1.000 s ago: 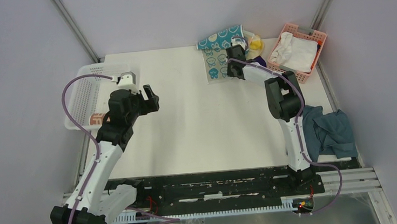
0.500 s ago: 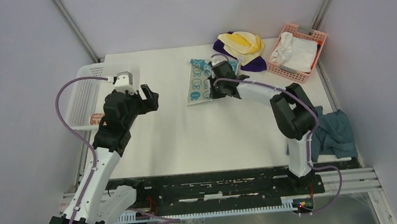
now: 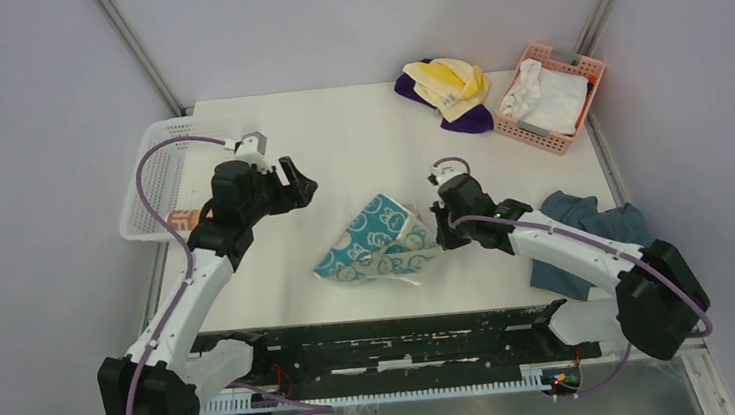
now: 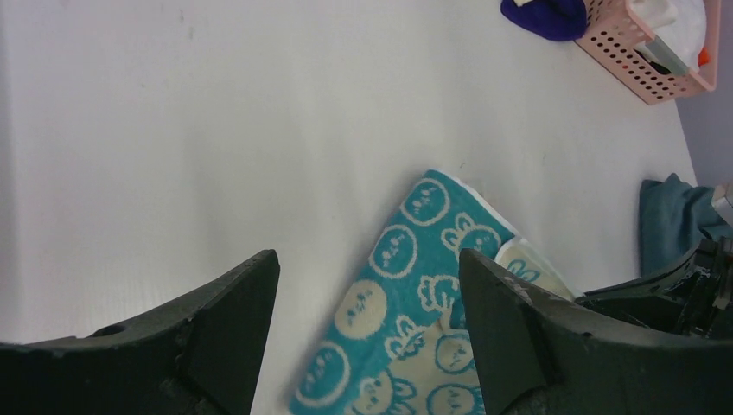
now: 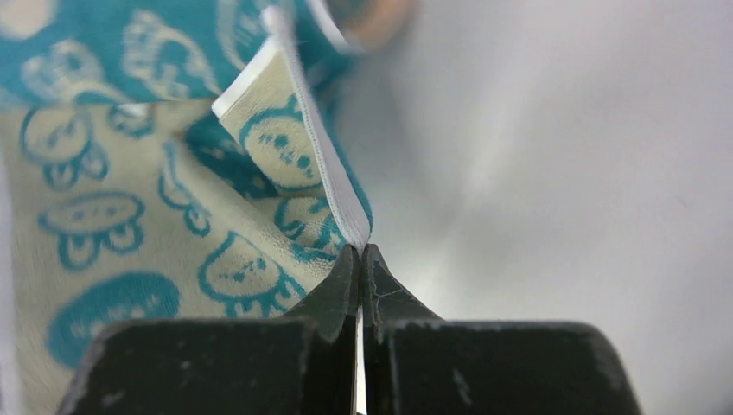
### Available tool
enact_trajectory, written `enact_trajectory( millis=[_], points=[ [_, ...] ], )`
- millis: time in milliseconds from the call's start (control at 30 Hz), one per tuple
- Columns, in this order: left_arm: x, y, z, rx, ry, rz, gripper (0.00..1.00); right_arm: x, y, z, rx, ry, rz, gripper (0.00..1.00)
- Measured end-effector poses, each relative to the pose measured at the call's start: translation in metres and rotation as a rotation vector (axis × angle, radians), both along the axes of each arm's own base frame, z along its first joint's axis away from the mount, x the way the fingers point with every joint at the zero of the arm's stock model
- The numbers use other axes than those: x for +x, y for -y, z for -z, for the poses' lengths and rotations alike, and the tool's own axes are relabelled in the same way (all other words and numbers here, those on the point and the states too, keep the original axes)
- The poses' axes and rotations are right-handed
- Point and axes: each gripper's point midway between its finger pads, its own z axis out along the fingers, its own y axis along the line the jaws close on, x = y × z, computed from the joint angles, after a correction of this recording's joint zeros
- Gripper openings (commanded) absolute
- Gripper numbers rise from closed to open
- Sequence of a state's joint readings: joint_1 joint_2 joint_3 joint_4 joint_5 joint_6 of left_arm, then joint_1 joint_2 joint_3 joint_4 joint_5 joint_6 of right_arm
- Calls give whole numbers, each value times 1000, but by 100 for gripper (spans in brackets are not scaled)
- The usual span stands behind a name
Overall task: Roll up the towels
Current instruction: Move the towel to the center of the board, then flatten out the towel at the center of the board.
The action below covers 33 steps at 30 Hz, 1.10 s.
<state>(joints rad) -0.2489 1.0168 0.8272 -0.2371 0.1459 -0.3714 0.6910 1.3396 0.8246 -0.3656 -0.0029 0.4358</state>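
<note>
Right wrist view: my right fingers (image 5: pixel 361 259) are clenched on the white-hemmed corner of the teal rabbit towel (image 5: pixel 130 216). That towel lies crumpled and partly folded over by the table's (image 3: pixel 337 130) near edge, about midway along it. The blue-grey cloth (image 3: pixel 626 225) sits at the right edge. My left fingers (image 3: pixel 297 181) are spread wide and empty above the table's left half. A small peach thing (image 3: pixel 182 221), maybe a rolled towel, lies in the white basket (image 3: pixel 154 166) at the left edge. The yellow towel (image 3: pixel 448 78) rests on the purple towel (image 3: pixel 471 120) at the far edge, beside the pink basket (image 3: pixel 572 61) holding the white cloth (image 3: pixel 555 96).
</note>
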Motion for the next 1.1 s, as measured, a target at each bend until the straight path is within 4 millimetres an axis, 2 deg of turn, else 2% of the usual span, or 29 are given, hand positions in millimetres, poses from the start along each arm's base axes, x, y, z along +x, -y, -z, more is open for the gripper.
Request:
enact_trajectory(
  millis=[67, 167, 300, 433, 767, 967, 1100],
  points=[
    [-1, 10, 10, -27, -47, 22, 81, -9, 35, 9, -74, 2, 84, 2],
    [-4, 29, 24, -51, -105, 63, 79, -12, 75, 11, -147, 30, 206, 2],
    [-16, 66, 48, -46, -185, 146, 78, -8, 101, 18, -198, 36, 310, 2],
    [-27, 103, 71, 18, -239, 215, 76, -7, 105, 29, -218, 16, 330, 1],
    [-28, 187, 98, 252, -211, 255, 72, 6, 105, 34, -207, 41, 358, 1],
    [-40, 214, 138, 444, -216, 287, 71, 9, 112, 35, -209, 46, 390, 0],
    [-40, 221, 167, 541, -235, 285, 66, 13, 114, 34, -200, 51, 405, 0]
  ],
)
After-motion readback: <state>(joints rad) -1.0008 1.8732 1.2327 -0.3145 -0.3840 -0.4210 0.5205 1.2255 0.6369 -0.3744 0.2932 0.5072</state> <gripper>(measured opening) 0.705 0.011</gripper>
